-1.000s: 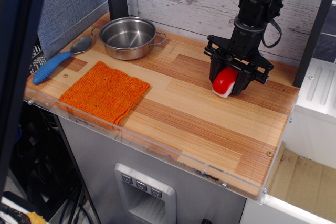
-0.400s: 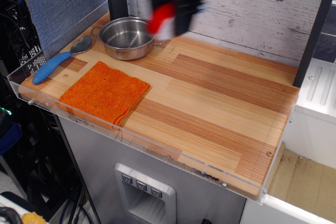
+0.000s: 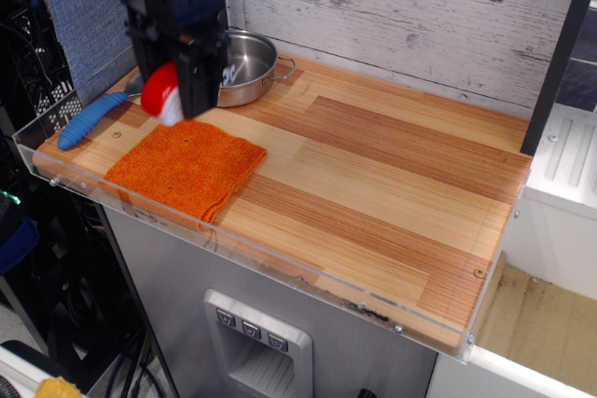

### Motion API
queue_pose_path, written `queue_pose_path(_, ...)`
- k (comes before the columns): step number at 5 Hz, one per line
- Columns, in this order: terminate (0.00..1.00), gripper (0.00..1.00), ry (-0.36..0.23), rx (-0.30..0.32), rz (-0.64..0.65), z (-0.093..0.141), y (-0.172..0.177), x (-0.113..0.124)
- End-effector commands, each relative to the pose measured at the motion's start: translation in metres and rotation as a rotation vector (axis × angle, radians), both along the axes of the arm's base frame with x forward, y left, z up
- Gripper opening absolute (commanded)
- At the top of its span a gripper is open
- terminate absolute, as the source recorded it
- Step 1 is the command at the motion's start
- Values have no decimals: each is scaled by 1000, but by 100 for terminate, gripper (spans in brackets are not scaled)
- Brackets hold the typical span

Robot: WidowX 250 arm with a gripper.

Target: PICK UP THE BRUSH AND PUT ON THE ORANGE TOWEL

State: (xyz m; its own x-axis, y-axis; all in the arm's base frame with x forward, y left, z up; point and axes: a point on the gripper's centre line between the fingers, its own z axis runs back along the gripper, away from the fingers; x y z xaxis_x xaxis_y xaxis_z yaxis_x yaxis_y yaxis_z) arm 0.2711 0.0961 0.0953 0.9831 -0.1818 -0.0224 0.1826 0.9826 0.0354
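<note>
1. Observation.image view, live at the left rear of the bench: pinching a red-and-white brush (image 3: 160,90) in the black gripper (image 3: 177,92), jaws pressed against its sides.
2. Hanging over the far corner of the orange knitted towel (image 3: 187,165), seemingly clear of the cloth; hard to judge exactly.
3. Pointing down: red body on top, white end lowest and facing the tabletop. Long axis looks near upright with a slight lean, though too soft-edged to call finely.
4. On to the surface: striped wooden tabletop (image 3: 373,174) with a clear plastic lip along the front edge; towel lying flat near the front left corner.
5. Just behind the gripper, a round steel pot with side handles (image 3: 250,61), partly hidden by it. Left of the towel, a blue-handled metal spoon (image 3: 89,118) lying on the wood.
6. Around the room: whitewashed plank wall (image 3: 420,16) at the back, blue-grey fabric panel (image 3: 84,6) on the left, grey cabinet (image 3: 252,323) under the bench.
</note>
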Motion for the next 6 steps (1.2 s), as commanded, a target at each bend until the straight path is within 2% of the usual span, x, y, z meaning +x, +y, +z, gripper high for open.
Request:
queue_pose_path(1,0,0,-51,159,74,-20,22,3)
queue_pose_path(2,0,0,-52,200,105,-29,31,9)
queue_pose_path(4,0,0,-13,211,128,-43,38,7)
queue_pose_path(5,0,100,14,202,128,-46,30,8)
queue_pose_path(6,0,100,26,186,126,-45,25,9)
